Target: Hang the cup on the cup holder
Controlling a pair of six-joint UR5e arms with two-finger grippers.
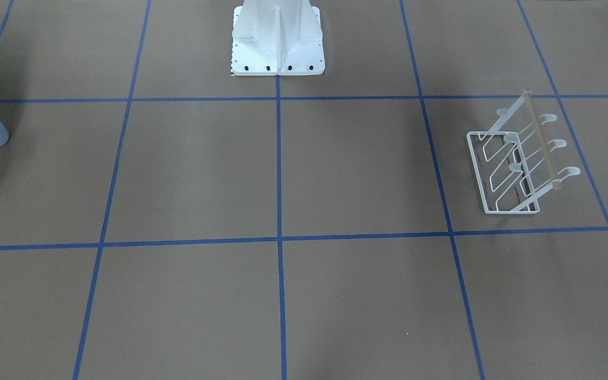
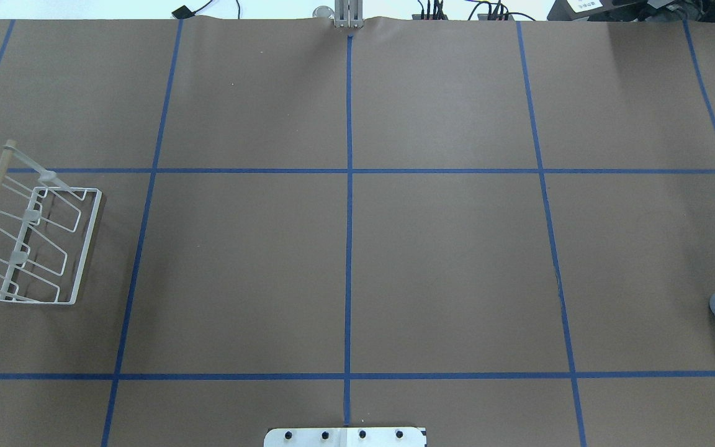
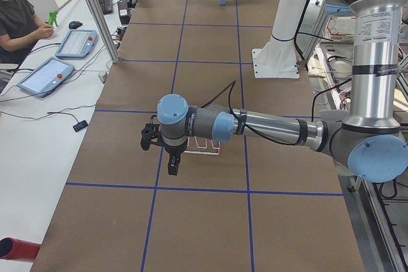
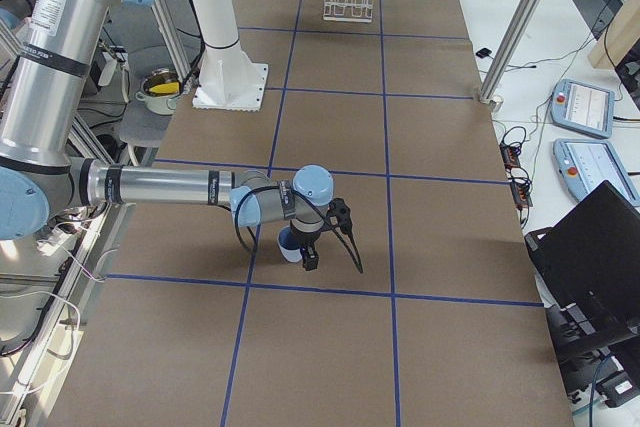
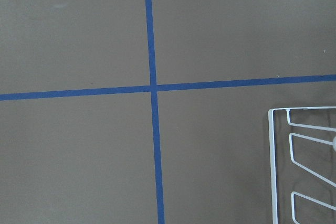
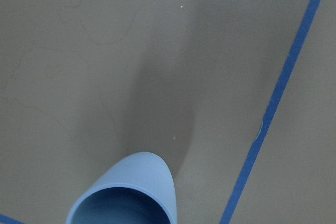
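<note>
Cup point(image 6: 126, 192) sits just below my right wrist camera, mouth up on the desk point(image 1: 203, 174), at my far right. Rack point(image 1: 515, 163) is at my far left, prongs bare. Right end effector point(image 4: 309, 257) hangs by the cup, left end effector point(image 3: 173, 165) by the rack; I cannot tell how far either is open, and judge that neither holds anything. Grasp, carry and hanging all remain.

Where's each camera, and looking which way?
Front-facing: across the table, facing the robot; pedestal base shows.
Overhead: behind robot, looking down; pedestal edge shows.
Exterior left: table's left end; left arm near.
Exterior right: table's right end; right arm near.
Left wrist: down onto cup holder corner.
Right wrist: down into cup mouth; neither shows the robot.
Shared: first two both see cup, holder.
</note>
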